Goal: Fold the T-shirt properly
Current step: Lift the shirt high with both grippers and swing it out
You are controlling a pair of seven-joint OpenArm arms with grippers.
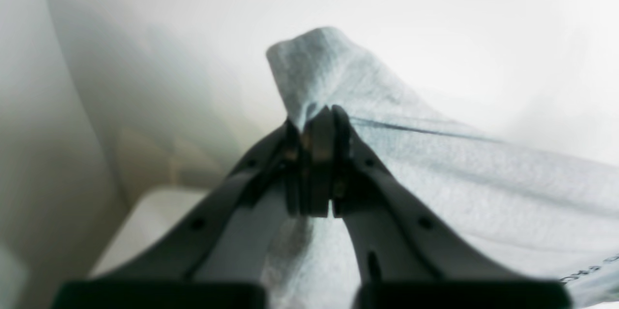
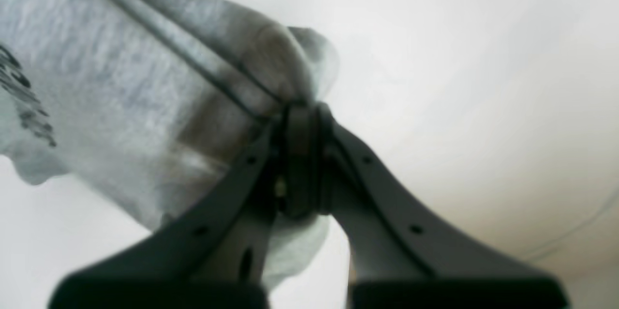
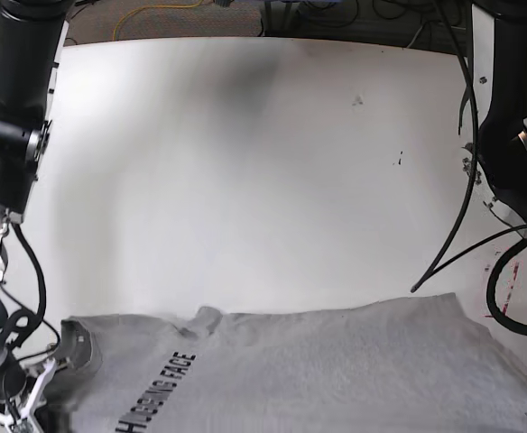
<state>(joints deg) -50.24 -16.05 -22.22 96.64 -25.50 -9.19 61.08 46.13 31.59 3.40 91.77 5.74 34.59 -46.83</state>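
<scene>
Grey T-shirt (image 3: 336,370) lengthwise across table (image 3: 245,162) — neck toward left gripper; both grippers, left gripper (image 1: 319,110) included, clamped on cloth.

Base cam sits high, looking down over my white tabletop (image 3: 272,162), arms at both side edges. Each wrist cam looks along its own fingers at very close range: left pincer (image 1: 316,120), right pincer (image 2: 302,115). All three views share the T-shirt (image 3: 336,370), near the bottom edge in base.
</scene>
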